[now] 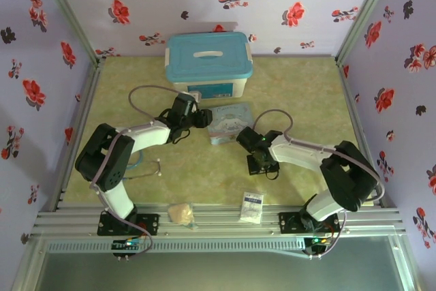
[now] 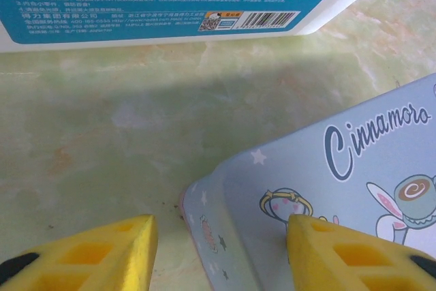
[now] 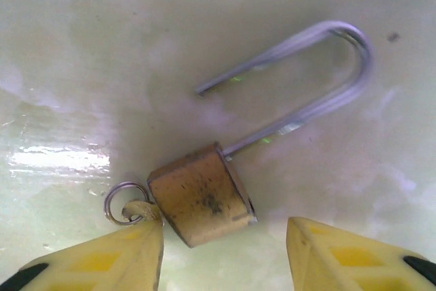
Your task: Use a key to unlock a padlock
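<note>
The brass padlock lies flat on the pale green table in the right wrist view. Its thin metal shackle is swung out, with one leg free of the body. The key sticks out of the padlock's lower left end with a small ring on it, partly behind my left finger. My right gripper is open, one finger on each side of the padlock and a clear gap at the right finger. My left gripper is open over a corner of the cartoon tin, holding nothing.
A white box with a blue lid stands at the back centre, just beyond the left gripper. The tin lies between the arms. A stethoscope lies at the left. A white packet and a tan lump lie near the front rail.
</note>
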`<state>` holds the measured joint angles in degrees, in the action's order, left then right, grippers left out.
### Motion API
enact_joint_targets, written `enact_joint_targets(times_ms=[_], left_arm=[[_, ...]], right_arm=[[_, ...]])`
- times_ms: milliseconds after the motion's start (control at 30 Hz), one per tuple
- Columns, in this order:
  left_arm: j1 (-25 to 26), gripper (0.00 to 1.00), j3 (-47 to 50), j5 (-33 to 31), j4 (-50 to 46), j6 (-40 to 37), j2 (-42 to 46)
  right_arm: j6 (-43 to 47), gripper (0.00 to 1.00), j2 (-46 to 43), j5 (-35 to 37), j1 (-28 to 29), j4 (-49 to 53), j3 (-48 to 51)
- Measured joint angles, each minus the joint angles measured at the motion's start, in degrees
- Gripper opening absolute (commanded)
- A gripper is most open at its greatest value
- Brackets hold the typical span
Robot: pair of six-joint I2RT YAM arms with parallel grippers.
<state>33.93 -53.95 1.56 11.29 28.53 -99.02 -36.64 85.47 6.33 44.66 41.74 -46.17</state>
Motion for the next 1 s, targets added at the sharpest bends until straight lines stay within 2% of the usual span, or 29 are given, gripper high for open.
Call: enact_joint_targets(times_ms=[133, 267, 567, 833, 1000], left_arm=[[-0.2, 0.55, -0.2, 0.0, -3.3, -0.2, 1.9], [-0.2, 0.56, -1.0, 0.0, -5.6, -0.2, 4.7], [-0.5, 0.58, -0.1, 0.0, -8.9, -0.2, 14.1], [-0.6, 0.58, 6.4, 0.0, -10.1, -0.1, 22.9], [-0.6, 0.58, 10.2, 0.0, -10.3, 0.5, 24.8]], right_arm=[[-4.7, 0.6, -5.8, -1.9, -0.4, -2.2, 2.3], [-10.5, 0.61, -9.6, -2.1, -0.4, -5.1, 4.0], [-21.9, 0.59, -4.7, 8.8, 2.5, -6.3, 4.6], [-23.4, 0.55, -3.0, 10.8, 2.6, -9.4, 6.5], [-22.7, 0.55, -7.0, 9.3, 2.6, -9.0, 10.0]])
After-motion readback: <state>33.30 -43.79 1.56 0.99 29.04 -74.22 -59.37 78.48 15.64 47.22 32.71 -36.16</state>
